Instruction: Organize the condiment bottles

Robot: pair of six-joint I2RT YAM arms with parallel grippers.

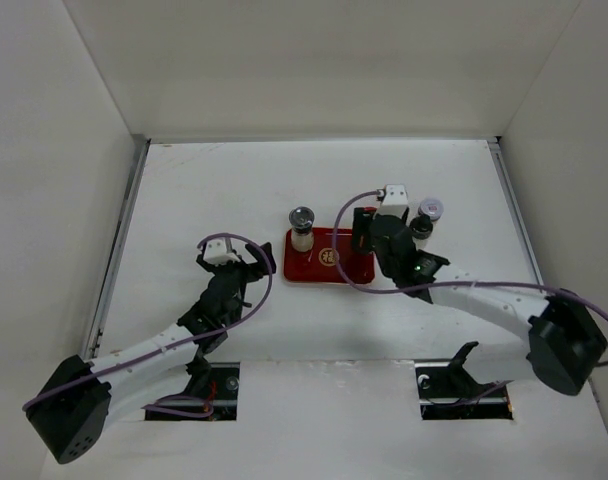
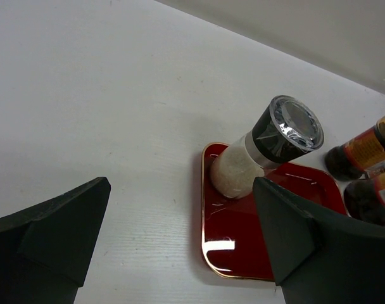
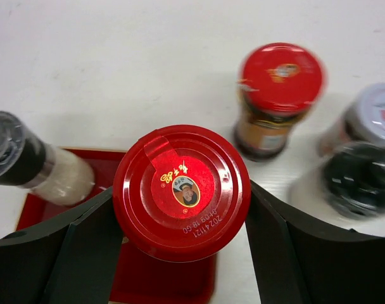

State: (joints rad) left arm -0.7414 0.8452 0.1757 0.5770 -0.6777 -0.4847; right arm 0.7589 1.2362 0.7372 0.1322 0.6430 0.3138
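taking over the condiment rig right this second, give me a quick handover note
left gripper: open, empty, off to the left of the red tray.
right gripper: shut on a red-capped brown bottle over the tray's right part; cannot tell whether its base touches down.
Done: one shaker stands on the tray's far left corner.
Left: the second red-capped bottle and another shaker stand on the table, off the tray to its right; that area is blurred in the right wrist view.
Likely next: set down and release the held bottle, then fetch those.
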